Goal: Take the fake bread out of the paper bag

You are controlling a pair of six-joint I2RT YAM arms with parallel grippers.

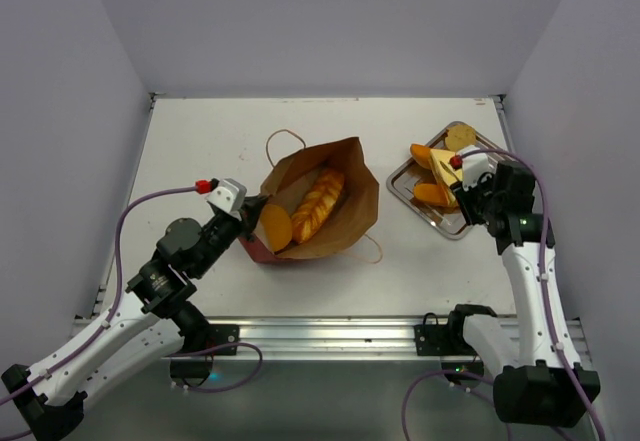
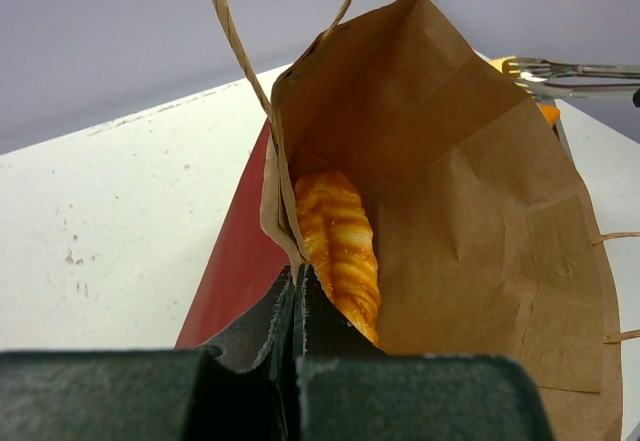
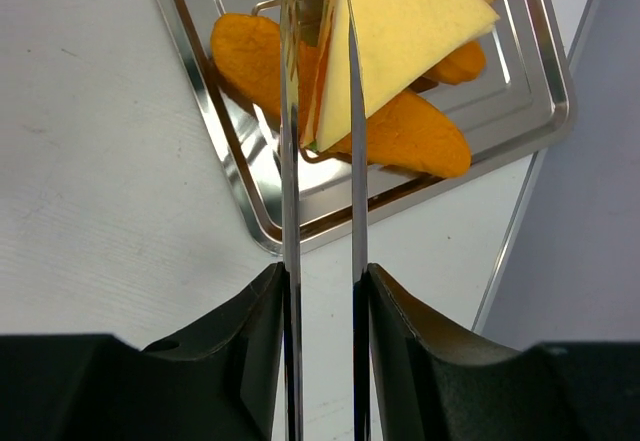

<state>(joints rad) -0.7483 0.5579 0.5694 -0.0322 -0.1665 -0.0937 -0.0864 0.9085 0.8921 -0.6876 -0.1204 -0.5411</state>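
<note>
The paper bag (image 1: 345, 171) lies on its side at mid-table, red outside (image 2: 235, 261), brown inside (image 2: 470, 191), its mouth facing the left arm. A long braided loaf (image 1: 318, 204) and a round orange bun (image 1: 276, 225) lie inside. The loaf shows in the left wrist view (image 2: 340, 246). My left gripper (image 1: 256, 213) is shut on the bag's near rim (image 2: 297, 281) and holds the mouth up. My right gripper (image 1: 455, 173) is over the silver tray (image 1: 400, 186). It holds thin metal tongs, their blades (image 3: 320, 61) apart over a yellow sandwich wedge (image 3: 410, 21). The blade tips are out of view.
The tray (image 3: 200, 81) holds orange bread pieces (image 3: 415, 136) and a round tan piece (image 1: 460, 136) at the far right, near the side wall. One of the bag's tan loop handles (image 1: 285, 141) rises from the rim at its back left, the other is at its front right. White walls enclose the table on three sides.
</note>
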